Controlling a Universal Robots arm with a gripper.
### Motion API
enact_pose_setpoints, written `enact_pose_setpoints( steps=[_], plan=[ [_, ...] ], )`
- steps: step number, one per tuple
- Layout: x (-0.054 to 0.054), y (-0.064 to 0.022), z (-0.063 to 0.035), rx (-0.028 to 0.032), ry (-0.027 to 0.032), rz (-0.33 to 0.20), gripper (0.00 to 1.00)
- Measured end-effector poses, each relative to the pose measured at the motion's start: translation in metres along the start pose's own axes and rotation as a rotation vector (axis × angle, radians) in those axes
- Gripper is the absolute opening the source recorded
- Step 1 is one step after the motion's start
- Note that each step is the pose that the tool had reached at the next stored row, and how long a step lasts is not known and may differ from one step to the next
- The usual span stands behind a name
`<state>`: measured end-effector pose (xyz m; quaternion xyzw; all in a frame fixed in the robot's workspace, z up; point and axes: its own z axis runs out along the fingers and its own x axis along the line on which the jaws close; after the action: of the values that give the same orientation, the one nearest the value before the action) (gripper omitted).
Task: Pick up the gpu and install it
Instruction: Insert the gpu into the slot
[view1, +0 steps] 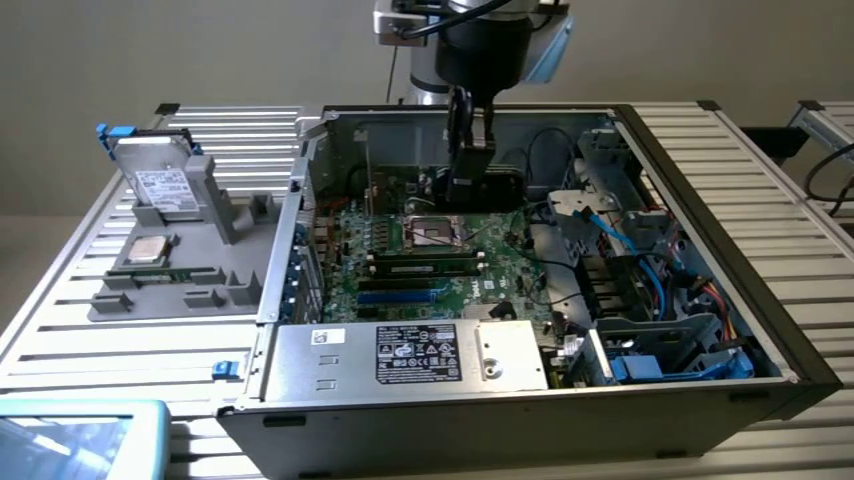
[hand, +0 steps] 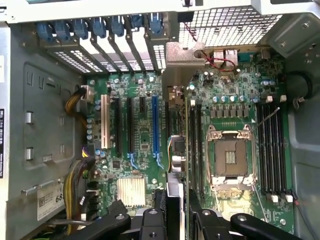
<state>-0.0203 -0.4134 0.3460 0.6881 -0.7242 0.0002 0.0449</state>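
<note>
Gpu (hand: 174, 150) clenched upright between my fingers (hand: 150, 222), edge-on from my wrist: thin, dark, silver end bracket (hand: 182, 62) toward the case's rear slots. It hangs low over the motherboard (view1: 400, 250), between the blue expansion slot (hand: 154, 125) and the CPU socket (hand: 231, 157); whether it touches, I cannot tell. My gripper (view1: 470, 132) points straight down into the open computer case (view1: 694, 200).

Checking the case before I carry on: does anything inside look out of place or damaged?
Nothing looks damaged or spilled. The gpu is held edge-on between the fingers over the motherboard; whether it meets a slot is hidden. The processor socket stands empty.
</note>
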Motion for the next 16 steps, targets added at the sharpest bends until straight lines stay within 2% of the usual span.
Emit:
enact_pose_setpoints(
  steps=[5, 16],
  plan=[
    [0.003, 0.0104, 0.0095, 0.0, 0.0001, 0.0, 0.28],
    [0.017, 0.0131, 0.0307, 0.0002, -0.0001, 0.0, 0.28]
  ],
)
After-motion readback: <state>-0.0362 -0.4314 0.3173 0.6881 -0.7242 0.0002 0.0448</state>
